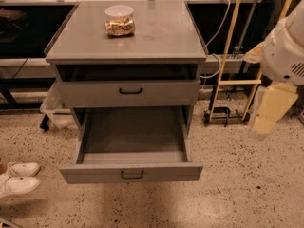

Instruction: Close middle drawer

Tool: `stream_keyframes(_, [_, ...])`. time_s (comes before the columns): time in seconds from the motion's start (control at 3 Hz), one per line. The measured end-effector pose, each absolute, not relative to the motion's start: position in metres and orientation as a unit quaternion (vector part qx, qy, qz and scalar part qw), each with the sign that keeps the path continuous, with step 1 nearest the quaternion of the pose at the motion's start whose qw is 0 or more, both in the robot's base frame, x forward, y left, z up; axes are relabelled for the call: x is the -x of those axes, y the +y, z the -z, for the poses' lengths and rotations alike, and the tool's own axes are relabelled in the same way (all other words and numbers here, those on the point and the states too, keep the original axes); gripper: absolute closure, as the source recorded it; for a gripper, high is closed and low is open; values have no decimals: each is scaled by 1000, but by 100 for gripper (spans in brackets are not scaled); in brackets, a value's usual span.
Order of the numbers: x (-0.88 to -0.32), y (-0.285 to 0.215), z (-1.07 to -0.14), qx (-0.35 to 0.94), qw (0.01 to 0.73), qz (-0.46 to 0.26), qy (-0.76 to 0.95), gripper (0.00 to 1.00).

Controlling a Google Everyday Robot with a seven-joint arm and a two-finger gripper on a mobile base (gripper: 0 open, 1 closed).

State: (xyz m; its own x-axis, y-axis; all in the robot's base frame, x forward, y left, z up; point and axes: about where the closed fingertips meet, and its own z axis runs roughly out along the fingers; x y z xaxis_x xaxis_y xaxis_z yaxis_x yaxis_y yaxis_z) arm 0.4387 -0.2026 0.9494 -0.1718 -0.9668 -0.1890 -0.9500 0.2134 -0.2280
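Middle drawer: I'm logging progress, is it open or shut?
Open: the middle drawer is pulled far out, its empty inside showing. The gripper hangs to the right, clear of it.

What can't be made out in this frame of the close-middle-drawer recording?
All in the camera view:
1. Below the middle drawer: hidden by its pulled-out box.
2. Top drawer's inside: shadowed under the cabinet top.
3. Contents of the clear container: too small to name.
4. Gripper, right of the middle drawer, apart from it: arm cut off at right edge.
5. White shoes' wearer: cut off at left edge.
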Motion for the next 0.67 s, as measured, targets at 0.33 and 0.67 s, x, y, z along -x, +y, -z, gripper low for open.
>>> stream_keyframes(0.33, [-436,-168,-881,669,144,-12,729,0])
stream_keyframes(0.67, [-427,-126,-778,688,145,-90,705,0])
